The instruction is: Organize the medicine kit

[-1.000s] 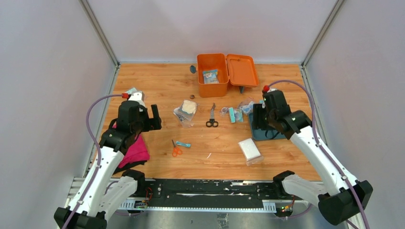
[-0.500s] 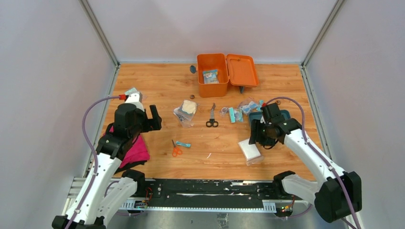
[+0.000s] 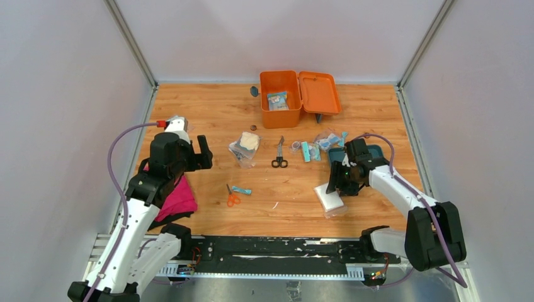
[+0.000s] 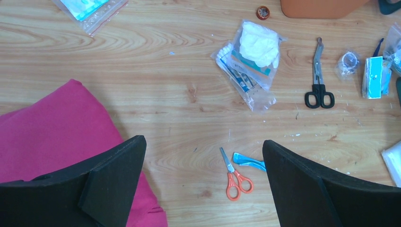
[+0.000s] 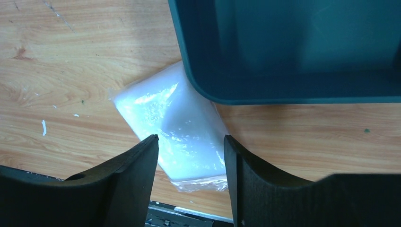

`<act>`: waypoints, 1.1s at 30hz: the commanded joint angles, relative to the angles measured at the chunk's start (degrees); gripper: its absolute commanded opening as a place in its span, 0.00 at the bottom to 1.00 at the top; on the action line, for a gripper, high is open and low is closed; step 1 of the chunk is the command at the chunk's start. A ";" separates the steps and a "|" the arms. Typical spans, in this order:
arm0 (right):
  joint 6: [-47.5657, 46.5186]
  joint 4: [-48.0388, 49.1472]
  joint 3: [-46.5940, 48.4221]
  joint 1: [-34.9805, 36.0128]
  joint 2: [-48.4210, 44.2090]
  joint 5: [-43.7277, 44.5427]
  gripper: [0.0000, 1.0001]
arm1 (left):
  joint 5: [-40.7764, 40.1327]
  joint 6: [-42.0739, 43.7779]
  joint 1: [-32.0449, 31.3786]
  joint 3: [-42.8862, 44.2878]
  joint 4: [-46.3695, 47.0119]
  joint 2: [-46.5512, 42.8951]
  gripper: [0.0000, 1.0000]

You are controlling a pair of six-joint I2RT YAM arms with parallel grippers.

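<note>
The orange medicine kit (image 3: 280,100) stands open at the back of the table, lid (image 3: 319,93) folded to its right, a small packet inside. My right gripper (image 3: 334,185) is open and low over a white bagged pad (image 3: 329,197), which shows between its fingers in the right wrist view (image 5: 177,127). My left gripper (image 3: 203,154) is open and empty, held above the table over a pink cloth (image 3: 176,196). In the left wrist view (image 4: 203,156) small orange scissors (image 4: 235,176) and a blue strip (image 4: 248,161) lie between its fingers.
A teal tray (image 3: 373,165) sits under my right arm, its edge over the pad (image 5: 283,52). A bag of gauze (image 3: 245,147), black scissors (image 3: 279,154), a teal box (image 3: 306,151) and small packets (image 3: 327,138) lie mid-table. Another bag (image 4: 90,9) lies far left.
My right gripper has swung from over the teal tray down and left to the white bagged pad. My left arm has shifted only slightly.
</note>
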 commanded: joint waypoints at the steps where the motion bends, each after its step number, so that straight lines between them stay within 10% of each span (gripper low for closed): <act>1: -1.16 0.81 -1.23 -1.07 -0.83 2.42 0.59 | -1.11 2.20 -0.27 1.00 -1.77 -1.01 1.00; 33: 2.99 5.15 -5.08 -1.14 -2.83 -11.24 0.56 | -0.60 1.50 -0.29 -1.35 -0.12 -1.39 1.00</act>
